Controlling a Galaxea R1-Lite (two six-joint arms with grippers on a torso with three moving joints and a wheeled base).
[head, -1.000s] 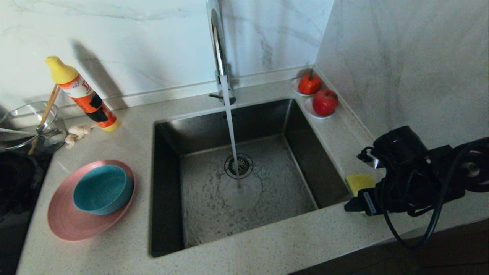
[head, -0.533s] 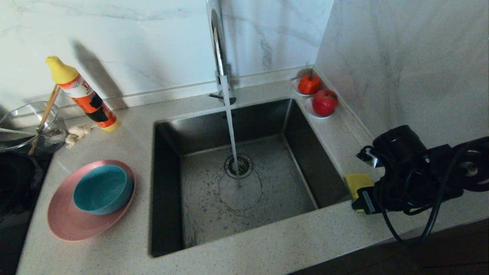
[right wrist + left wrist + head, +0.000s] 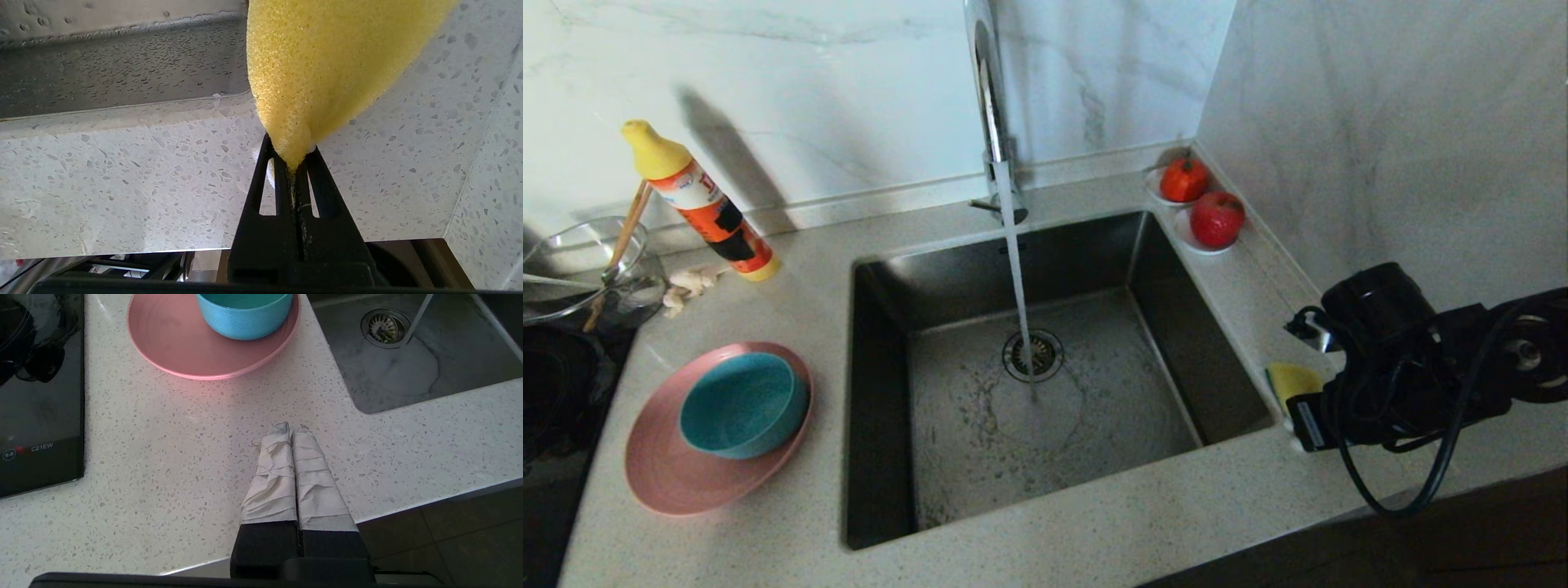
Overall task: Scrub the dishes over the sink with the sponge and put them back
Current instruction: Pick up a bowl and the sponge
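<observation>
At the counter right of the sink: the right gripper (image 3: 292, 163) has its black fingers pinched hard on one end of the yellow sponge (image 3: 327, 65), squeezing it to a wedge.
Sponge position: on the speckled counter (image 3: 1094, 523), just beside the right rim of the sink (image 3: 1045, 392).
Left gripper: the left gripper (image 3: 292, 430) is parked above the front counter, taped fingers pressed together, nothing between them.
Dishes: teal bowl (image 3: 739, 404) sits in the pink plate (image 3: 670, 474) left of the sink; chopsticks (image 3: 621, 245) lean in the glass bowl (image 3: 580, 261) at far left.
Tap: water is running from the tap (image 3: 992, 106) onto the drain.
Step in hand: judged as securing the sponge; no dish has been picked up.
Next move calls for: lifting the sponge clear of the counter and bringing a dish over the basin, most likely with the left arm, since the dishes lie well apart from the right one.
Risk: the grip takes only the sponge's end; it may flop or slip.
Right wrist view only: shows the pinch itself.
Head view only: shows the chopsticks and the sponge beside the sink.
Left wrist view only: shows the closed left fingers.
</observation>
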